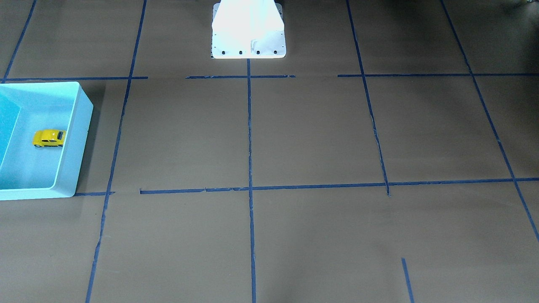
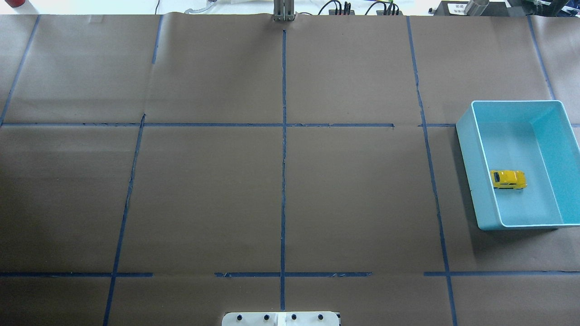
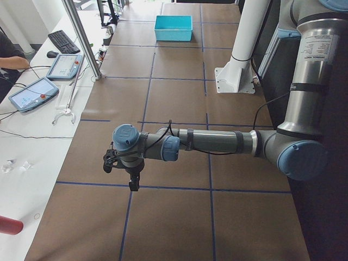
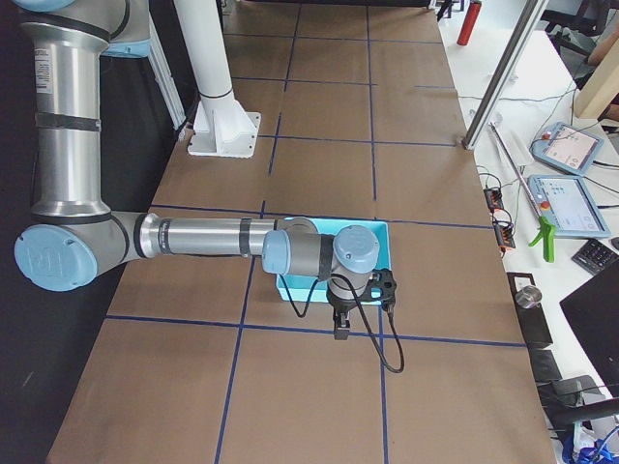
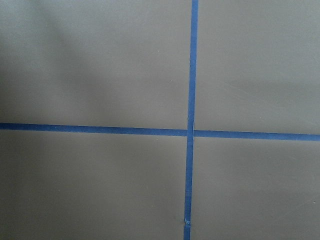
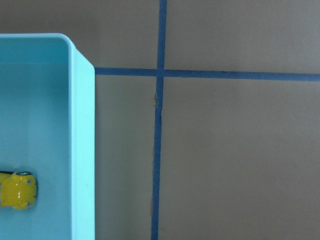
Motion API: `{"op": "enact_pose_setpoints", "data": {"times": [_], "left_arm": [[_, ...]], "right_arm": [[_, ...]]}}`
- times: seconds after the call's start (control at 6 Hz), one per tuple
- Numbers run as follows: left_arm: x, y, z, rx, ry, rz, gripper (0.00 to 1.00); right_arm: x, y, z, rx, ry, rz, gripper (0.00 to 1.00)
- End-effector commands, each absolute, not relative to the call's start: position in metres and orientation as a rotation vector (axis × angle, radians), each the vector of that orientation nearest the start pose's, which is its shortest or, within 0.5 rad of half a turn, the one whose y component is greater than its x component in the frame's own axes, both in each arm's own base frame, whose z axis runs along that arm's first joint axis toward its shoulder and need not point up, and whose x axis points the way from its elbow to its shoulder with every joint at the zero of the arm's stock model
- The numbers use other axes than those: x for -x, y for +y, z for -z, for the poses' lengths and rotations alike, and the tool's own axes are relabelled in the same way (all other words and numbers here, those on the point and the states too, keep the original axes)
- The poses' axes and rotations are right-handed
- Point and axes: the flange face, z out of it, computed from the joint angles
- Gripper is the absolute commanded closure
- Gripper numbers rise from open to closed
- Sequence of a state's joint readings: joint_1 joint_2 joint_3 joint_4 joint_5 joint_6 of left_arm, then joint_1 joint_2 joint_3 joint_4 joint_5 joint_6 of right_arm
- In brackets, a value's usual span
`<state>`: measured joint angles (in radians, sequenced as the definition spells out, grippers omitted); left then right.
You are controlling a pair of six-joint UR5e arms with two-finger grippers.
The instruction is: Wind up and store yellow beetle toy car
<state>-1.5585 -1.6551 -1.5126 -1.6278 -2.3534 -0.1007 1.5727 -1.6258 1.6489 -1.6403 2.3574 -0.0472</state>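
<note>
Closest in the left-end view, the left gripper hangs high over the brown paper-covered table and its blue tape lines, lower left of the frame; from here I cannot tell how its fingers stand. Far along the table, at the top of that frame, sits the light blue rectangular plastic bin. In the right-end view the right gripper hangs beside the bin at mid-frame, its fingers just as unreadable. The tiny yellow beetle toy car stands on its wheels on the bin's floor, at the overhead view's right edge, near the bin's left wall.
</note>
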Motion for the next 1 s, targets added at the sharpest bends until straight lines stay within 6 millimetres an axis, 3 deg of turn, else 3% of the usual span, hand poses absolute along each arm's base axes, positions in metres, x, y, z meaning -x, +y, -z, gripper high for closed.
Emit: {"op": "enact_pose_setpoints", "data": {"times": [0.0, 0.83], "left_arm": [[0.057, -0.533, -0.637, -0.036, 0.785, 0.051, 0.00], [0.057, -0.531, -0.642, -0.025, 0.785, 0.057, 0.00]], "right_arm": [[-0.068, -0.461, -0.659, 0.041, -0.812, -0.009, 0.00], [-0.069, -0.451, -0.669, 0.054, -0.811, -0.012, 0.00]]}}
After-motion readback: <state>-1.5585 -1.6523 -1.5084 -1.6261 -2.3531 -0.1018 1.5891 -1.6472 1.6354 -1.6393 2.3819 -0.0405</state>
